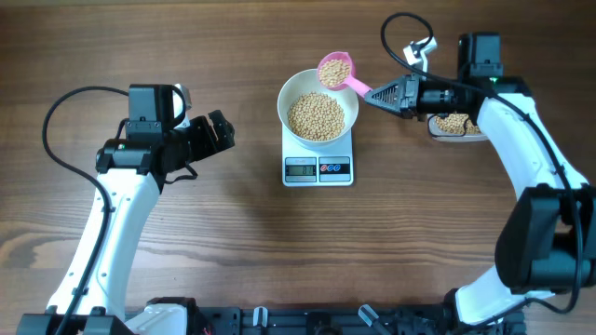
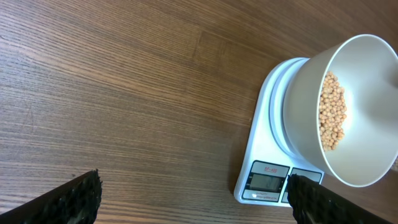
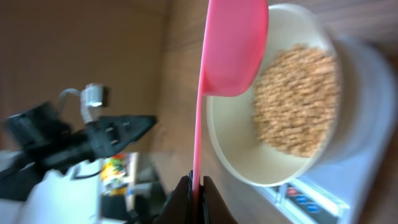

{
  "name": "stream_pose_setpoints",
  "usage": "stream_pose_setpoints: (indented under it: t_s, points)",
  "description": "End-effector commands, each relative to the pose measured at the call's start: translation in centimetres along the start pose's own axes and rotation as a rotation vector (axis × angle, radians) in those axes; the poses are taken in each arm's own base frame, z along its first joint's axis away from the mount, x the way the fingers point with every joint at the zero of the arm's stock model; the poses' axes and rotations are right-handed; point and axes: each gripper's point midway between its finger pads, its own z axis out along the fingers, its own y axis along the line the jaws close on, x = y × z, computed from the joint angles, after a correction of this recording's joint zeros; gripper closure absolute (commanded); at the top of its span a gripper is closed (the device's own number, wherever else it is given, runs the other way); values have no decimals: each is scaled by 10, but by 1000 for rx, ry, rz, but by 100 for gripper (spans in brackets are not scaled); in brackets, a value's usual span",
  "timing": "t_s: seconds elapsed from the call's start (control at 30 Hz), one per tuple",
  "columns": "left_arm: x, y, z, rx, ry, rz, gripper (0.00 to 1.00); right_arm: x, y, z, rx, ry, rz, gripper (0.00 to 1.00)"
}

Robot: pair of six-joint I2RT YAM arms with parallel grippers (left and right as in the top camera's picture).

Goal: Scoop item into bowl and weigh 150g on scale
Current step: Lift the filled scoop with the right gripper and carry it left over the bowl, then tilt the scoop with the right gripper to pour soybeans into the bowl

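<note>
Pink scoop [image 1: 335,70] over bowl [image 1: 283,104] rim, wide wooden table [image 1: 251,242] leftward

table [image 1: 233,242]: dark brown wood, fills overhead view edge to edge. grain runs left-right, wavy cathedral pattern toward lower left corner. finish matte, faint sheen only. light even, diffuse, from above; shadows soft and short, tight under whatever sits on top. left wrist view: same wood up close, fine streaky grain, tone a bit warmer. right wrist view: blurred brown backdrop [image 3: 74,50] past table, can't tell wall or furniture. small blurred multicolour patch [image 3: 115,171] low left, unidentifiable.
</note>
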Motion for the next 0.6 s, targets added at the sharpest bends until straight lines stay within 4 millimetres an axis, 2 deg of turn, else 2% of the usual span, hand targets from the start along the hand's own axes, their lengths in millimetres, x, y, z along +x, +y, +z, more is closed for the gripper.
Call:
stream_pose_setpoints:
  t_s: [0.0,0.27,0.57]
  points:
    - [-6,-2,-2,-3,-14,13,0,-11,12,-12,154,-73,-237,96]
    - [-9,-3,-2,1,-25,15,0,-2,31,4,283,-53,-486,96]
    - [-5,-2,-2,-5,-11,12,0,9,16,27,541,21,-670,96]
